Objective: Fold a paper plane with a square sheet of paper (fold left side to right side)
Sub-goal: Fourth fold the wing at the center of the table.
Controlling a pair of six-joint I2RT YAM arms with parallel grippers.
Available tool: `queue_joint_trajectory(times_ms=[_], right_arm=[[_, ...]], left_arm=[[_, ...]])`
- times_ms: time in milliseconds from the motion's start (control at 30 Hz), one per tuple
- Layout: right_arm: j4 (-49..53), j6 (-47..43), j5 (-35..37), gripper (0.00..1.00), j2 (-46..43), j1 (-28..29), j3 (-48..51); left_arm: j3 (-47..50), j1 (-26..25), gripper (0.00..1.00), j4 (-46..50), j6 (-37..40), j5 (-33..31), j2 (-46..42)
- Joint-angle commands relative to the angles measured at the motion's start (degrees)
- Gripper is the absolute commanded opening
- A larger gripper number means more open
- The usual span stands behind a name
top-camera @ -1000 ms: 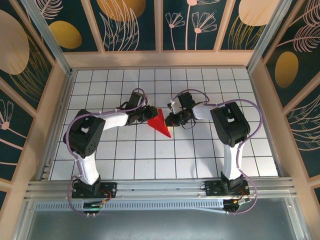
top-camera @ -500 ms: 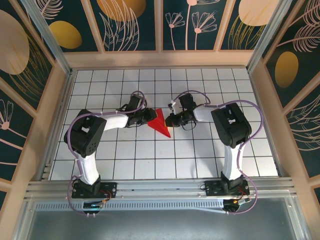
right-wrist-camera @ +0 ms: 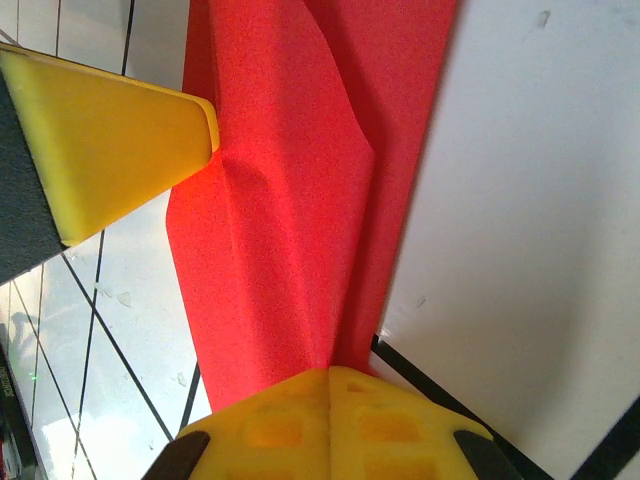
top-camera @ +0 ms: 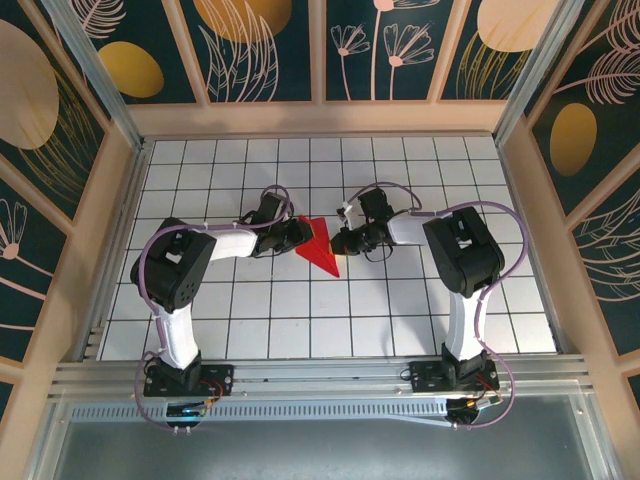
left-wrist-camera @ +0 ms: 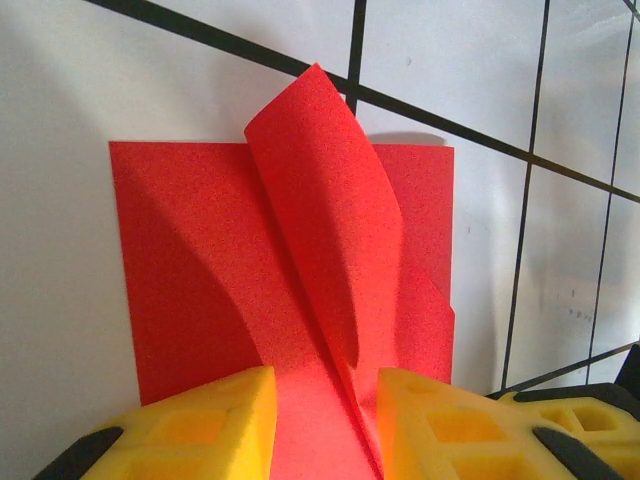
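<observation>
At ctr, R end effector [right-wrist-camera: 330,375] pinches paper [right-wrist-camera: 290,200].

A robot lab cell: white gridded table [top-camera: 400,310], flower-patterned panels [top-camera: 260,50] walling far, left and right sides, two arms [top-camera: 175,335] bolted to a near aluminium rail [top-camera: 320,378].

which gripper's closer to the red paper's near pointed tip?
Right. The right gripper pinches the red paper just beyond that tip; the left gripper straddles its far-left edge.
</observation>
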State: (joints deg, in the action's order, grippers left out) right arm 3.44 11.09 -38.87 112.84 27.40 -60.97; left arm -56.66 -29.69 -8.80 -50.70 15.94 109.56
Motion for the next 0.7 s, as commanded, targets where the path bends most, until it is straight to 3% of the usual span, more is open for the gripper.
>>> queue_joint_trajectory(times_ms=[0,667], right_arm=[[1.6,0.6,0.1,0.0,-1.9,0.5,1.1],[4.6,0.0,3.4,0.0,1.4,0.4,0.6]], left_arm=[[0.6,0.0,0.32,0.5,-0.5,-0.9,1.4],[0.4,0.0,0.37,-0.8,-0.4,0.1,-1.8]])
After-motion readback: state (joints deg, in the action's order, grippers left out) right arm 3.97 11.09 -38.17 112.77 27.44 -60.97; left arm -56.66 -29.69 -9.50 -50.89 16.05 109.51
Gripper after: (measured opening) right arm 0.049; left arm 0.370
